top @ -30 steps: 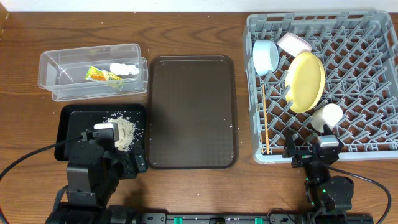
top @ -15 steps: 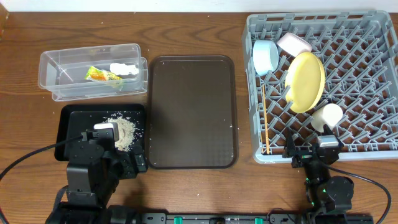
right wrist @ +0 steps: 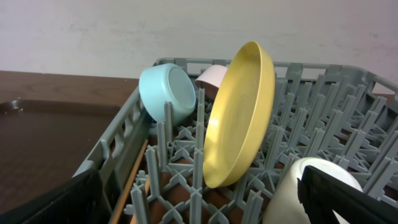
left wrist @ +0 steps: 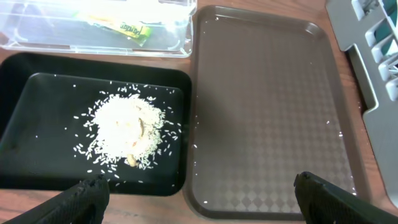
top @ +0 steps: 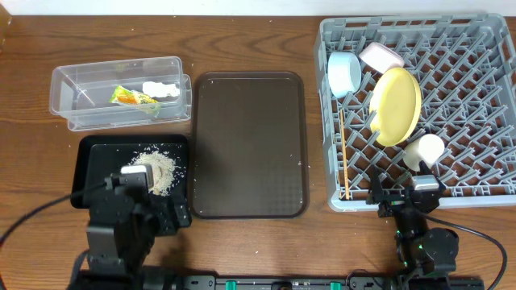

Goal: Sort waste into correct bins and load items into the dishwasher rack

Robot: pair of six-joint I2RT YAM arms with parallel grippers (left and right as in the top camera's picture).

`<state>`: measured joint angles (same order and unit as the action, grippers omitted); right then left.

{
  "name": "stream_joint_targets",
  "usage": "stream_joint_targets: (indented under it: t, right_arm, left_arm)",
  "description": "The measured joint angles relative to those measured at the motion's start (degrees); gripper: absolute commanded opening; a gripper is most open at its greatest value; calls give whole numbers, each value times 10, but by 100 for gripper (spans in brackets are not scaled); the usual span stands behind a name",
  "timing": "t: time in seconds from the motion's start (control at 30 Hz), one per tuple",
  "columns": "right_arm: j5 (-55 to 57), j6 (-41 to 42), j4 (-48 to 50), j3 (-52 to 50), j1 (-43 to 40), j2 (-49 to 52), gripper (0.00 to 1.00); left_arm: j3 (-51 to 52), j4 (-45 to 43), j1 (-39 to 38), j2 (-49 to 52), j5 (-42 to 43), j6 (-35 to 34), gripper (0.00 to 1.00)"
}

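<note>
Only the left gripper has moved a little. It and the right gripper stand spread, empty. The task looks finished.

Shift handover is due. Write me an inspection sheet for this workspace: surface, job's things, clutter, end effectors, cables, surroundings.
Surface: wooden table, bare wood between things.
Job's things: wrapper and tissue in clear tub; rice on black tray; plate, blue bowl, white bowl, cup and chopsticks in rack.
Clutter: brown tray, a few rice grains on it.
End effectors: left end effector and right end effector open, holding nothing.
Cables: black cable trailing from each arm.
Surroundings: pale wall behind rack.
</note>
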<state>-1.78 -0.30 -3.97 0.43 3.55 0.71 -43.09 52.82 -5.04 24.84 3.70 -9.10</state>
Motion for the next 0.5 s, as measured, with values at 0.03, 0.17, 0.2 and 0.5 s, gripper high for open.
stream_joint_targets:
  t: [0.03,0.17,0.2,0.5]
  right_arm:
    - [0,0,0,0,0,0,99]
    - [-2,0,0,0,0,0,99]
    - [-2,0,0,0,0,0,99]
    - [-2,0,0,0,0,0,99]
  left_arm:
    - [14,-6,3,-14,0,0,98]
    - [89,-62,14,-73,0,0,98]
    - [114,-88,17,-90,0,0,98]
    - [319,-383,28,-202,0,0,98]
